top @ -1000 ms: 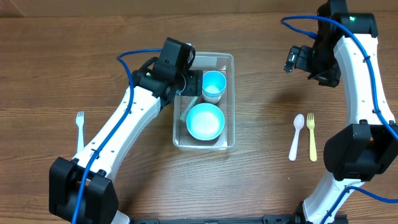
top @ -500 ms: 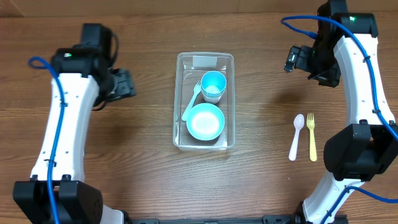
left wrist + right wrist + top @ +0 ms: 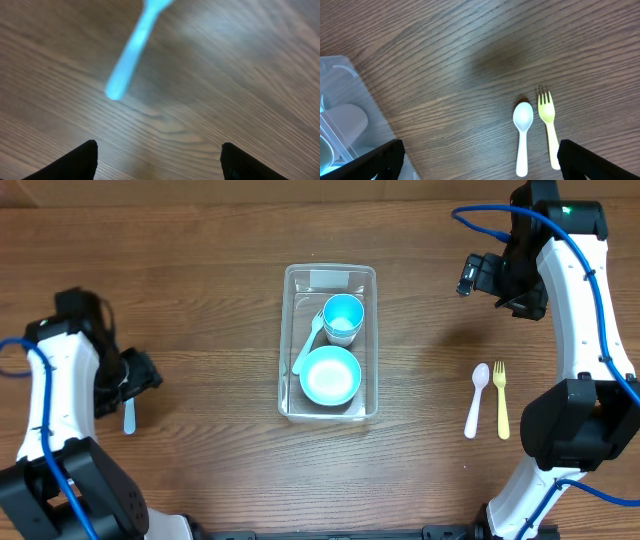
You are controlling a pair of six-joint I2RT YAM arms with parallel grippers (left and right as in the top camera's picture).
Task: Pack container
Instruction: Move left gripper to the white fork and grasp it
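the container (image 3: 373,330) is a clear, see-through plastic bin, rectangular with rounded corners and a raised rim. it stands upright and open-topped on the table (image 3: 200,300), about at the table's middle, its long sides running from the table's far edge toward the near one. the wood grain shows through its walls. it holds a teal cup (image 3: 343,315) at the far end, a wider teal bowl (image 3: 330,375) at the near end, and a pale teal fork (image 3: 306,350) along its left wall.

no readable text, labels, brands or numbers on anything in view
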